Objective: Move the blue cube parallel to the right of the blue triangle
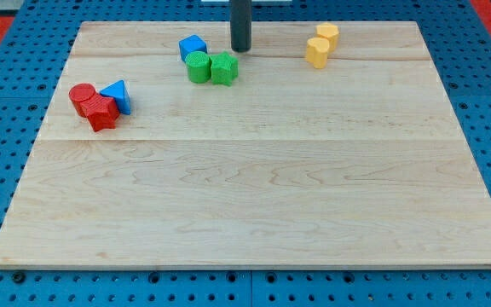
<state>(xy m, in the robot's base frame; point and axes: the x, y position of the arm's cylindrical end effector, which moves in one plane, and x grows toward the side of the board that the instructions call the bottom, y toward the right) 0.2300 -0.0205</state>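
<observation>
The blue cube [192, 47] sits near the view's top, left of centre, touching the top of a green cylinder [198, 66]. The blue triangle [118, 95] lies at the view's left, touching two red blocks. My tip [240, 49] is at the view's top centre, a short way to the right of the blue cube and just above and to the right of a green block [224, 68]. It touches neither block.
A red cylinder [81, 96] and a red block [102, 113] sit against the blue triangle's left and lower side. Two yellow blocks [327, 35] [317, 52] stand at the view's top right. The wooden board [254, 188] lies on a blue pegboard.
</observation>
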